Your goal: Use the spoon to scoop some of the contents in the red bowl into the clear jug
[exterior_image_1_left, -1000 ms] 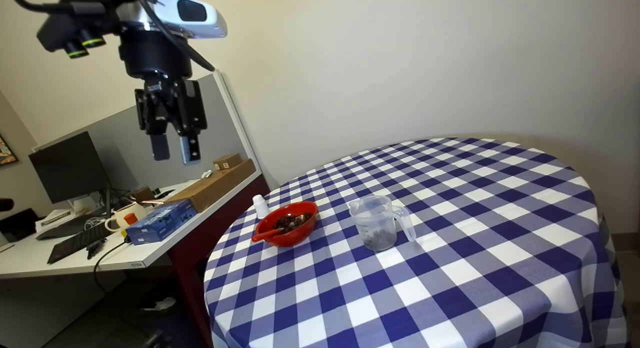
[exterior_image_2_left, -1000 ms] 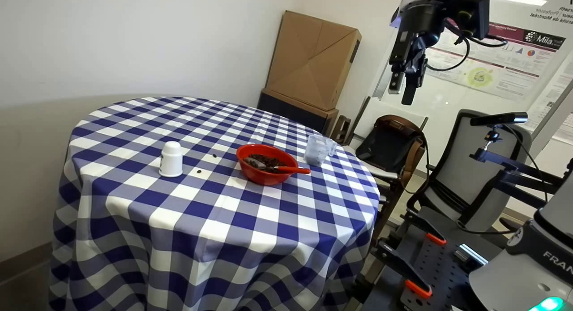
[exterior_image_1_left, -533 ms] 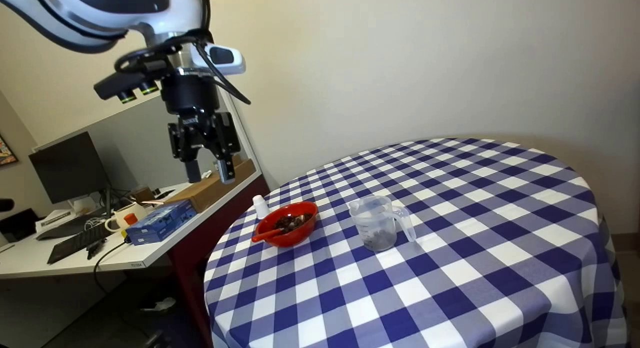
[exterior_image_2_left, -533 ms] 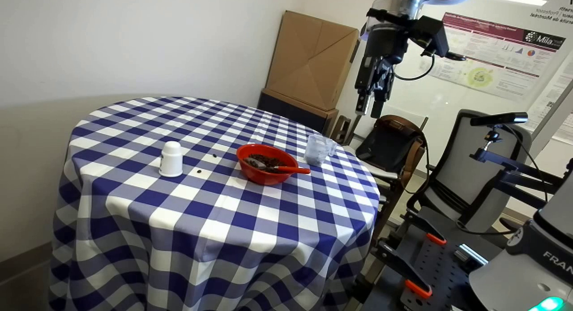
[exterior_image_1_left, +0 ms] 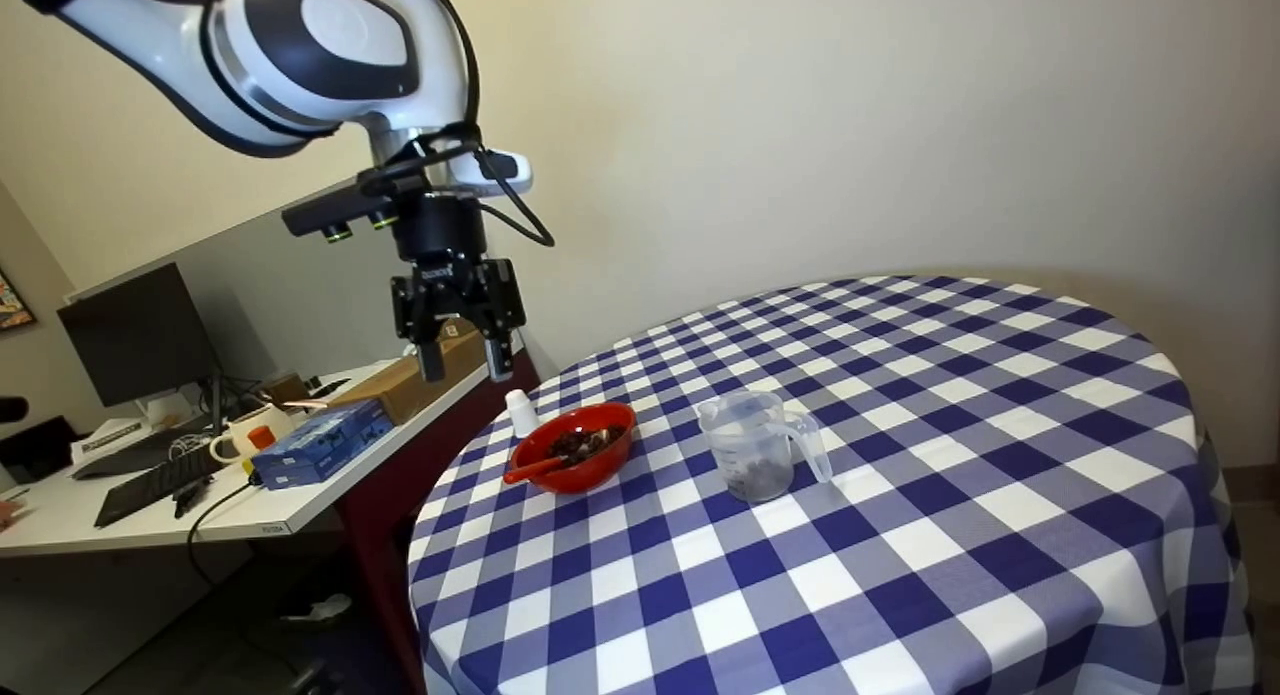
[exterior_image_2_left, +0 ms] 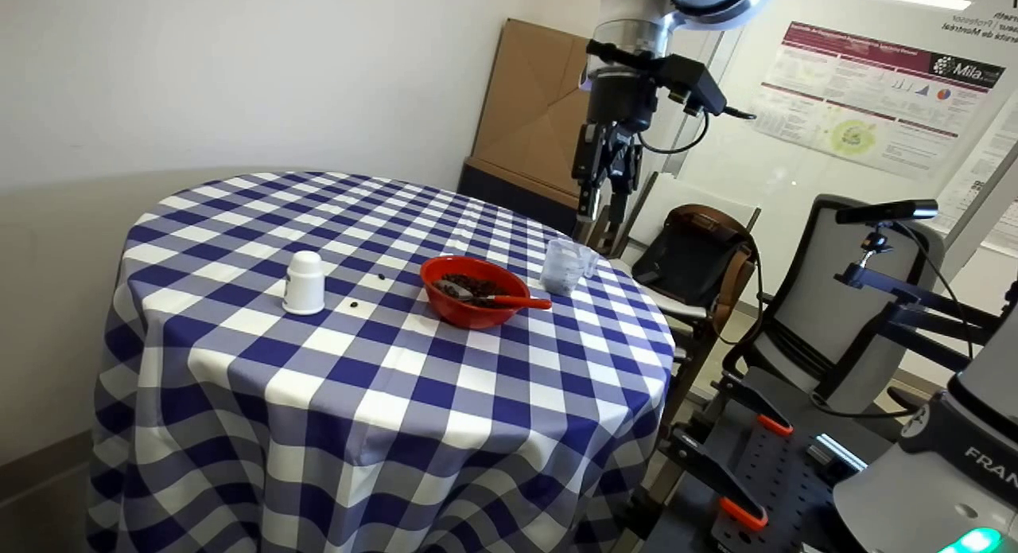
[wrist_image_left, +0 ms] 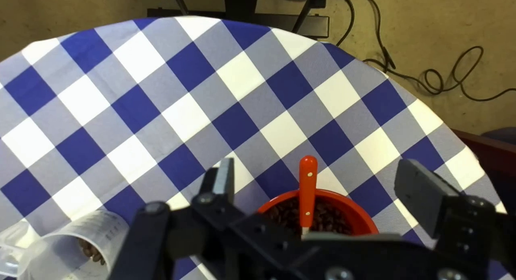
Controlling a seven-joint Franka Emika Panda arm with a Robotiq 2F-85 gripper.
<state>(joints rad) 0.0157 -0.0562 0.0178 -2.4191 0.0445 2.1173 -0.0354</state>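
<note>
Black fingers (wrist_image_left: 419, 195) stand wide apart with nothing held; the gripper (exterior_image_1_left: 466, 363) hangs in the air above the table (exterior_image_1_left: 920, 515). The step in hand appears to be taking up the spoon (exterior_image_2_left: 501, 300).

1. Align. In the wrist view the spoon's red handle (wrist_image_left: 308, 189) shows below, between the fingers, and points to the upper table edge. The jaws would meet across it; little turning should be needed.
2. Approach. In both exterior views the gripper hangs toward the handle end, clear of the spoon. Move in over the handle, then lower straight down.
3. Grip. Take the handle just outside the rim of the red bowl (exterior_image_2_left: 469, 318). A hold at the extreme tip may let the spoon swivel; pressing the handle down may tip the bowl.
4. Lift. The spoon's head lies in the dark brown contents (wrist_image_left: 328, 219). Raise gently, check for slip, then scoop.

Note: the clear jug (exterior_image_1_left: 755, 445) stands upright on the table, in an exterior view farther in from the left edge than the bowl. Brown pieces (wrist_image_left: 92, 251) lie at its bottom. Beyond the bowl, near that edge, a white bottle (exterior_image_1_left: 521, 413) stands upright; it should not hinder the reach.
</note>
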